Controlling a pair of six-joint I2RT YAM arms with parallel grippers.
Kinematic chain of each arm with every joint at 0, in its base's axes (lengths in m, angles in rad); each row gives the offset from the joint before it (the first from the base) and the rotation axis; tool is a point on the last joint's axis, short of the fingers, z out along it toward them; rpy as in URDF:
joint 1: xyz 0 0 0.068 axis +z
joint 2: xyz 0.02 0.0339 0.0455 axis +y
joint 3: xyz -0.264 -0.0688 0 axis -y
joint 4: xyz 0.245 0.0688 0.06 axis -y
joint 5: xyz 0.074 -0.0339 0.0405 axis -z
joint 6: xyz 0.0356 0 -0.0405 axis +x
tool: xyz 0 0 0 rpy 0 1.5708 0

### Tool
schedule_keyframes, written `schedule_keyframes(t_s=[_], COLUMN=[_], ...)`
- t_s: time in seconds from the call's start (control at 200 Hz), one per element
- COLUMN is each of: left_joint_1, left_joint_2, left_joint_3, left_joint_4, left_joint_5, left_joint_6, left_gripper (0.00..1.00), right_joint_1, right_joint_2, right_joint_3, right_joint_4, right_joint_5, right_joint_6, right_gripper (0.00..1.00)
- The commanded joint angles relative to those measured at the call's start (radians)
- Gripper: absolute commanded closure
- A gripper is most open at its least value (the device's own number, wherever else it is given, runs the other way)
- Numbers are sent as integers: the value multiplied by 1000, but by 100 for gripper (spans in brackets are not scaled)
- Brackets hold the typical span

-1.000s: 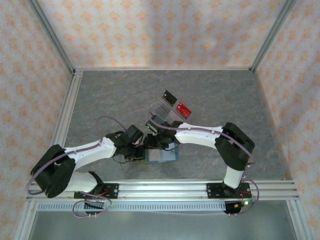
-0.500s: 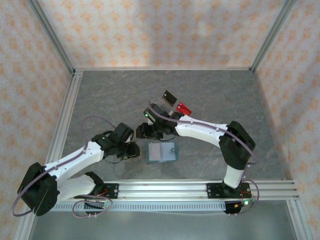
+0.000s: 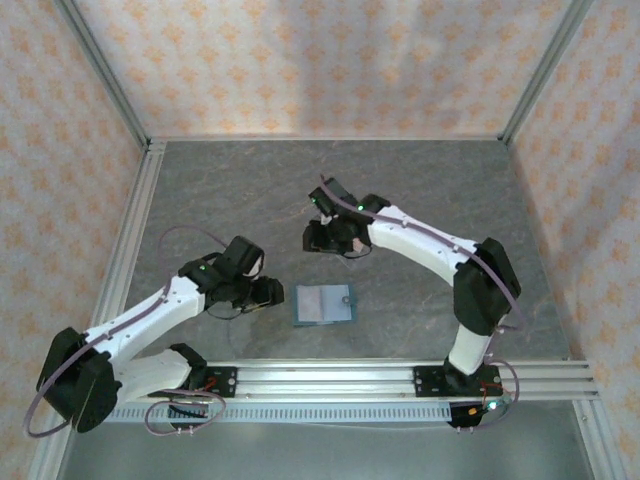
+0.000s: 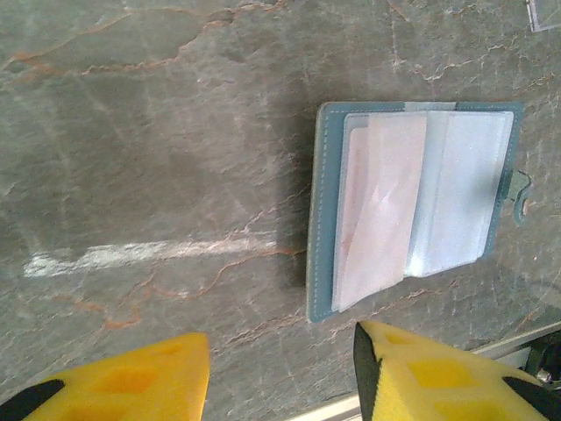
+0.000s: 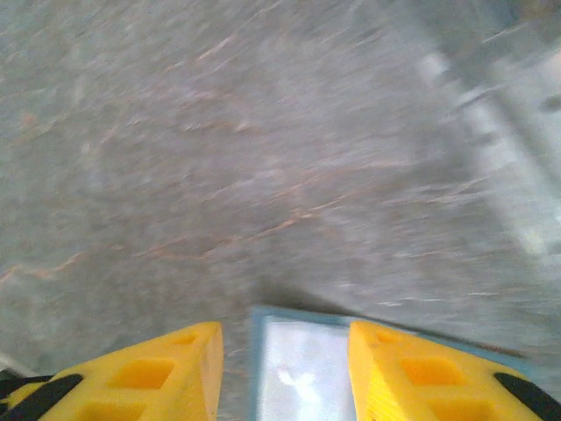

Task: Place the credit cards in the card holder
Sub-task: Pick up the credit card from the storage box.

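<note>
Card holder [image 3: 325, 304] lies spread open and flat on the grey table [image 3: 220, 190], pale sleeves [image 4: 386, 206] facing up, clasp [image 4: 520, 191] on its three o'clock edge. Left gripper [image 3: 268, 292] hovers just beside it at nine o'clock, jaws apart, nothing in them. Right gripper [image 3: 320, 240] is up at twelve o'clock, apart from it, fingers spread and empty too. My read: that wallet's light and floppy with slick sleeves, so it'll skate. Pin the teal cover [image 4: 317, 219] at the nine o'clock edge, not the plastic.
</note>
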Motion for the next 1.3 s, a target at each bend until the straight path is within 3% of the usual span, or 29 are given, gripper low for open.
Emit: schedule_keyframes(t_s=[0.0,0.205,0.325,0.595,1.296], left_joint_1=[5,-3,-5,-9,-7], left_joint_2=[45,138,177,207,228], left_joint_3=[41,87,97,100,104], left_joint_4=[20,55,66,82,77], left_joint_5=[31,51,57,63,64], left_joint_6=[28,46,57,58,72], left_gripper=[52,49,49,49,49], right_joint_1=[-50,-106,-110,-112,-118], right_joint_2=[-49,71,158,278,404], right_joint_3=[77,224,302,396,462], right_joint_4=[-192,-366,-419,-456,-472], right_joint_5=[156,242,265,285,327], right_joint_6=[-109,-246,-309,-367,-412], right_gripper=[58,57,62,68,70])
